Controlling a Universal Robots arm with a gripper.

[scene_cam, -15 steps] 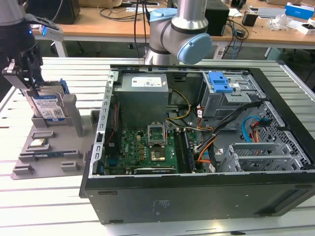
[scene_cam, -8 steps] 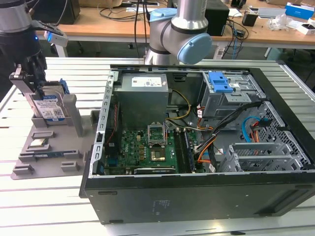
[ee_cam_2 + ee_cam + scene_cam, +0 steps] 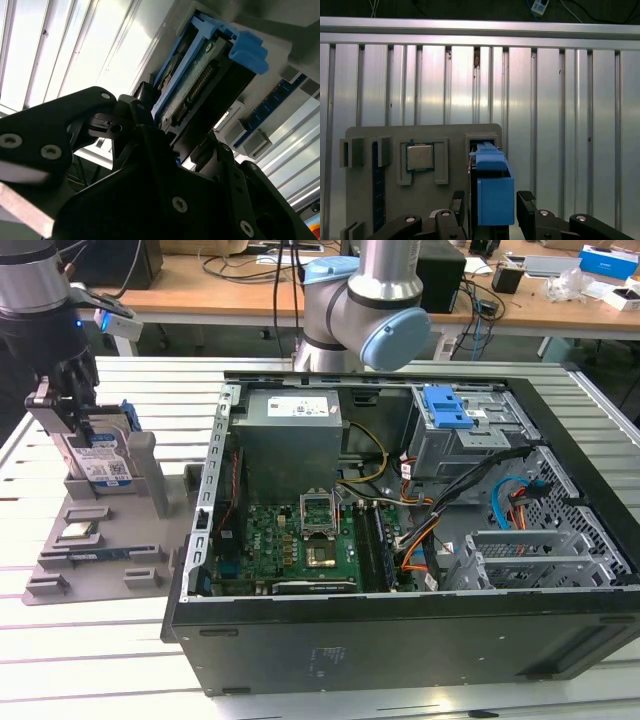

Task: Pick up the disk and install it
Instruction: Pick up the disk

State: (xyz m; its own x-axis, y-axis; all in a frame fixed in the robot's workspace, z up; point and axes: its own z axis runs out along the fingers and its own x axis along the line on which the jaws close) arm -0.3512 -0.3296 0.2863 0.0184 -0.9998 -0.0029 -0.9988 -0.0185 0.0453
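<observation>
The disk, a silver-grey drive with a white-and-blue label in a bright blue bracket, stands upright in a slot of the grey fixture tray at the exterior view's left. My gripper reaches down over it, its jaws on either side of the drive and not yet shut on it. In the first wrist view the blue bracket end of the disk sits between the two black fingertips of the gripper. The second wrist view shows the disk edge-on, connector side visible, between the open fingers of the gripper.
A small flat chip and a memory stick lie in the tray's other recesses. The open computer case lies to the exterior view's right, with a grey drive cage topped by a blue latch. The arm's base stands behind it.
</observation>
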